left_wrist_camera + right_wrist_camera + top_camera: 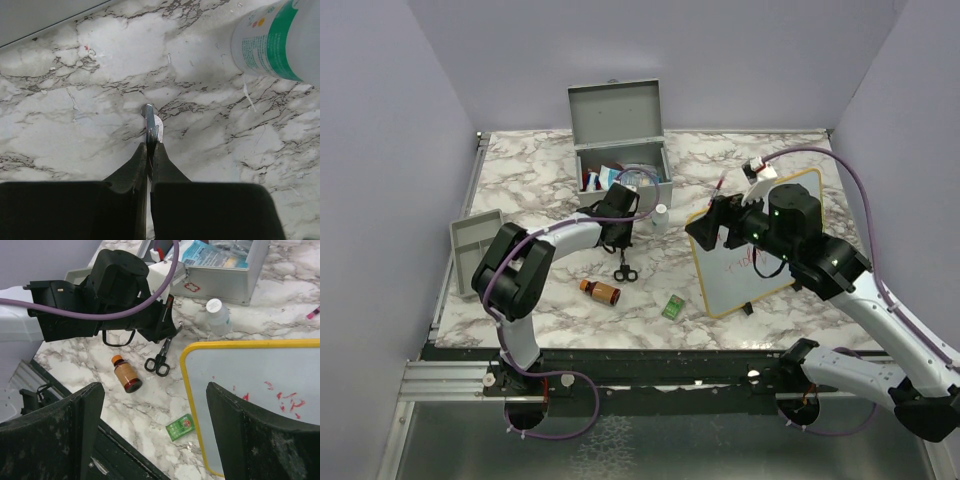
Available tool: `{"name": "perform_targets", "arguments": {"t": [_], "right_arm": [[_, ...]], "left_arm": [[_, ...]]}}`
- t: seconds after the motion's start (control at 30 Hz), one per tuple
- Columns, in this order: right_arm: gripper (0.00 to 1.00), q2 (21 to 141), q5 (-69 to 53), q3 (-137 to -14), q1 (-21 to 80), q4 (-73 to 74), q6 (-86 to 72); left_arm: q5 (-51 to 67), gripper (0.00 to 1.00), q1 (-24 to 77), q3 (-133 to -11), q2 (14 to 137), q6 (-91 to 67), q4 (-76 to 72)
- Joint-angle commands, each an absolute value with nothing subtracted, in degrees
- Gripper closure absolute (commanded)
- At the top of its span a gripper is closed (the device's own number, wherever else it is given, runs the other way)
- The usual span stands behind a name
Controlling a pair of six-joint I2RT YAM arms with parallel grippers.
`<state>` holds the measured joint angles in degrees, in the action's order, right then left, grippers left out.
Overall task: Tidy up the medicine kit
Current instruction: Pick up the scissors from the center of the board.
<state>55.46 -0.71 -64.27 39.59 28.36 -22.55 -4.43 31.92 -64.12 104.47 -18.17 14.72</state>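
Pinching the scissors [163, 351] by the blades, the left gripper [150, 147] held them tight; the right gripper [155, 430] gaped above the whiteboard [260, 390]. The medicine kit [617, 112] sat open at the far edge of the table [770, 170]: rigid metal, likely heavy, best held by a wall

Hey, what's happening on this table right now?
The left pincer is shut on the blade end of the scissors, in front of the open medicine kit. The right pincer is open above the whiteboard, holding nothing. An amber bottle, a green packet and a white bottle sit loose on the table.
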Motion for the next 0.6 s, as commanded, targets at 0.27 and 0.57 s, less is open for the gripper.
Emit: {"name": "perform_targets", "arguments": {"t": [0.27, 0.57], "right_arm": [[0.12, 57.1, -6.7, -61.9, 39.7, 27.0, -26.8], [0.17, 58.0, -10.3, -60.5, 39.7, 25.4, -31.1]], "left_arm": [[-0.8, 1.0, 31.5, -61.1, 99.8, -21.5, 14.0], [2.0, 1.0, 29.5, -59.1, 97.0, -23.0, 12.5]]}}
